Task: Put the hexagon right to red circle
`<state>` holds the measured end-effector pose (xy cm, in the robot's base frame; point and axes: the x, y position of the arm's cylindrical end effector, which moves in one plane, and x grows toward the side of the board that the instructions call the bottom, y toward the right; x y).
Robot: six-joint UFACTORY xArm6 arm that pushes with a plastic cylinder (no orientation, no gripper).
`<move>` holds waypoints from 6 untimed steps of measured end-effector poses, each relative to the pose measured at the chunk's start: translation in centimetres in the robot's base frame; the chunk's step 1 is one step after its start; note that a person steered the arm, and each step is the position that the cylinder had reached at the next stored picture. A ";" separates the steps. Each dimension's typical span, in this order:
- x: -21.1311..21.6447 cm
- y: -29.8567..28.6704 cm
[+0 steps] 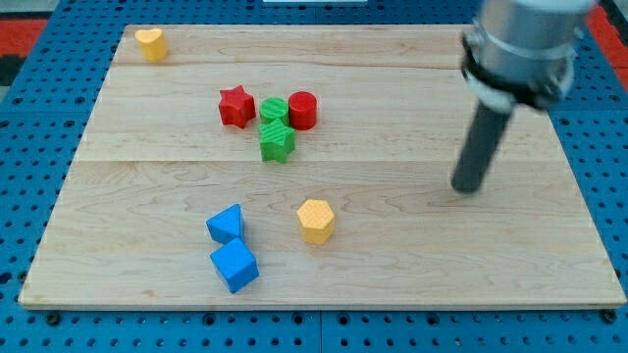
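A yellow hexagon (pixel 315 220) lies on the wooden board, below the middle of the view. A red circle (pixel 302 109) sits above it, toward the view's top, touching a green circle (pixel 274 110) on its left. My tip (pixel 468 188) is at the view's right, well to the right of the hexagon and slightly above its level, touching no block. It is also to the right of and below the red circle.
A red star (pixel 236 106) sits left of the green circle. A green star (pixel 277 141) lies just below the green circle. Two blue blocks (pixel 226 224) (pixel 235 265) sit at lower left. A yellow heart (pixel 150 43) is at the top left corner.
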<state>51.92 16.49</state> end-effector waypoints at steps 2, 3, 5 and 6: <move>3.8 -12.0; 2.7 -18.4; -1.1 -25.1; -2.1 -28.6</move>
<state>49.79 -12.15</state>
